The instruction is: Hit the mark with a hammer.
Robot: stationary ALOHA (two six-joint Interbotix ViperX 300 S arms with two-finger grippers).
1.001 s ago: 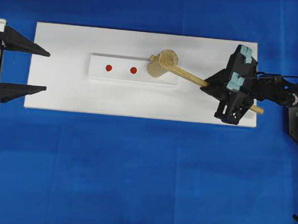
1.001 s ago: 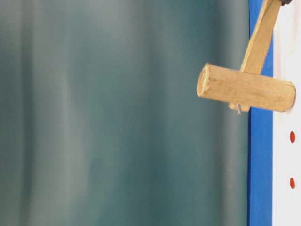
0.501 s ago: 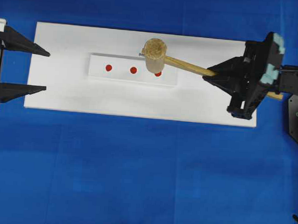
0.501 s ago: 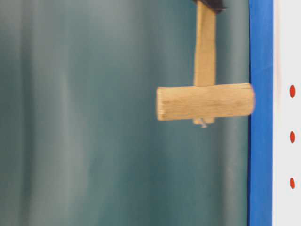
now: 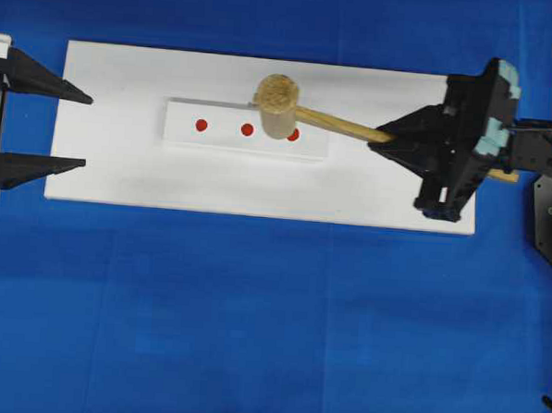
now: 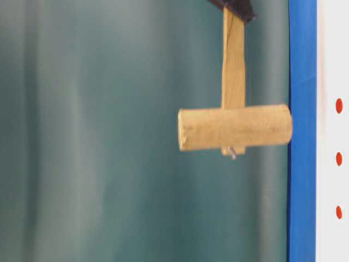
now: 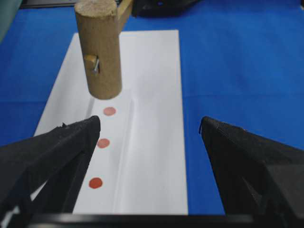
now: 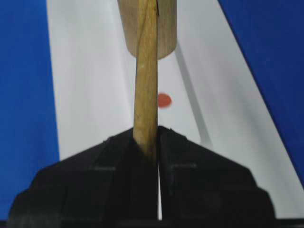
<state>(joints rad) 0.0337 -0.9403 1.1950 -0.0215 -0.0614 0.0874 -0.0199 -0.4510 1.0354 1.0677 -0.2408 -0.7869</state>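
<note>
Holding the hammer [image 5: 281, 103] up in the air, near the top middle of the overhead picture, with its fat round head [image 6: 234, 127] off the white board [image 5: 120, 171]. Squeezing the long thin handle [image 8: 145, 71] tight between the two black fingers [image 8: 114, 156] of the right gripper [image 5: 383, 140], at the right side of the overhead picture. Poking out a short bit of handle behind the gripper too. Hanging the head over the small raised white strip [image 5: 215, 139] in the middle of the board, just above the right one of three red dots [image 5: 293, 134] (partly hiding that dot from above). Showing the other two dots [image 5: 202, 125] bare, further left on the strip. Floating clear of the board's edge in the table-level picture, with a gap between the head and the white. Sitting at the far left of the overhead picture, the left gripper [image 5: 84, 130], with its fingers [image 7: 52, 156] spread wide and holding nothing. Lying under everything, a blue cloth [image 5: 269, 336].
</note>
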